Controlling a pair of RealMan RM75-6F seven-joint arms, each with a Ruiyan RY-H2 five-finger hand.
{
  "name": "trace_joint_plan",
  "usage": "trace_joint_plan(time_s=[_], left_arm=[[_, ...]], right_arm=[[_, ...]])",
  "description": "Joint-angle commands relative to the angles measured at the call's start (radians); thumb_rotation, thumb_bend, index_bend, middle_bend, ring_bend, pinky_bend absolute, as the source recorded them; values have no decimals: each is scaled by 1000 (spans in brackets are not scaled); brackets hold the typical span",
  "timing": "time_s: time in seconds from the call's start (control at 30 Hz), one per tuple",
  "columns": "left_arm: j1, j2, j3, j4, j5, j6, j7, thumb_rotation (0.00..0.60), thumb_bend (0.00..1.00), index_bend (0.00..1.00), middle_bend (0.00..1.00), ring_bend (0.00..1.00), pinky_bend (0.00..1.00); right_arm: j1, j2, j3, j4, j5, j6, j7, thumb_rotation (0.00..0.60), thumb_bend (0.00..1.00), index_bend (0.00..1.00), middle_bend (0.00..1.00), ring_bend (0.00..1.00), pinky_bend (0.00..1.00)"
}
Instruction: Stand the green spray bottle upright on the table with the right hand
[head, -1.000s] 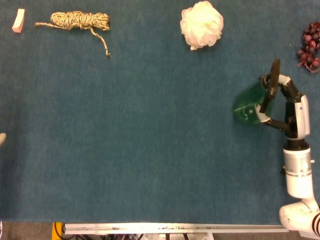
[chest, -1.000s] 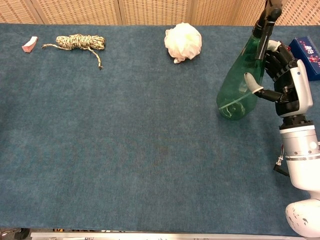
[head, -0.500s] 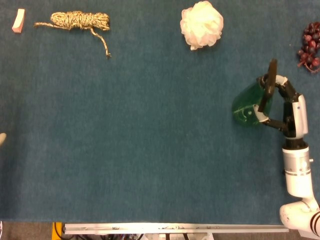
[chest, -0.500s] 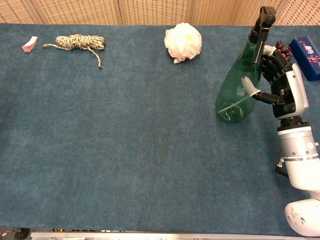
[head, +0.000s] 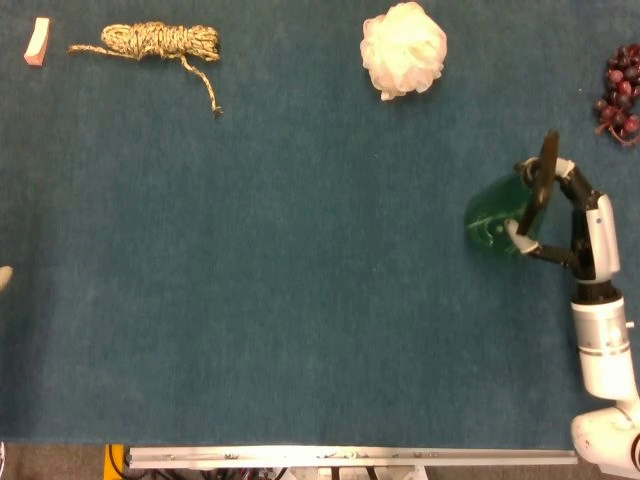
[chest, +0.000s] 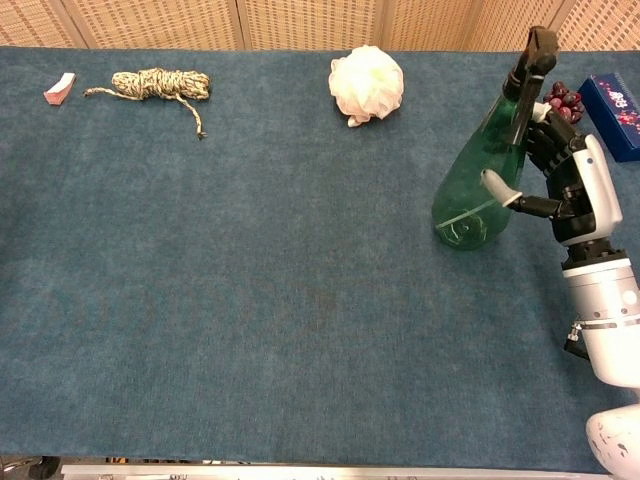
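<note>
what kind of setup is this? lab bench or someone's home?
Likely a lab or test bench, not a home: a table covered in blue felt, woven panels behind it, and unrelated props spread out, such as a rope bundle, a bath pouf and grapes.

No lettering can be made out anywhere here. The blue box (chest: 614, 113) at the far right edge of the chest view carries a picture on its face (too small and blurred to tell whether any words sit with it), and the green spray bottle (chest: 478, 182) at centre right shows no label.
</note>
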Motion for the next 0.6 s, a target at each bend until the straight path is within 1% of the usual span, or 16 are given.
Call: trace_joint_plan(time_s=[0.03, 0.13, 0.4, 0.6], left_arm=[[0, 0, 0, 0, 0, 0, 0, 600, 0, 0, 0, 0, 0], [0, 0, 0, 0, 0, 1, 0, 600, 0, 0, 0, 0, 0], [0, 0, 0, 0, 0, 0, 0, 600, 0, 0, 0, 0, 0], [0, 1, 0, -1, 0, 0, 0, 600, 0, 0, 0, 0, 0]], right_arm=[[-6, 12, -10, -10, -7, 3, -20, 600, 84, 452, 402, 290, 479], [-10, 24, -15, -24, -11, 5, -40, 600, 44, 412, 365, 252, 480], [-26, 51, -17, -65, -10, 17, -80, 600, 25, 379, 327, 209, 448], [-33, 65, -21, -78, -19, 32, -101, 600, 0, 305, 273, 168, 404]])
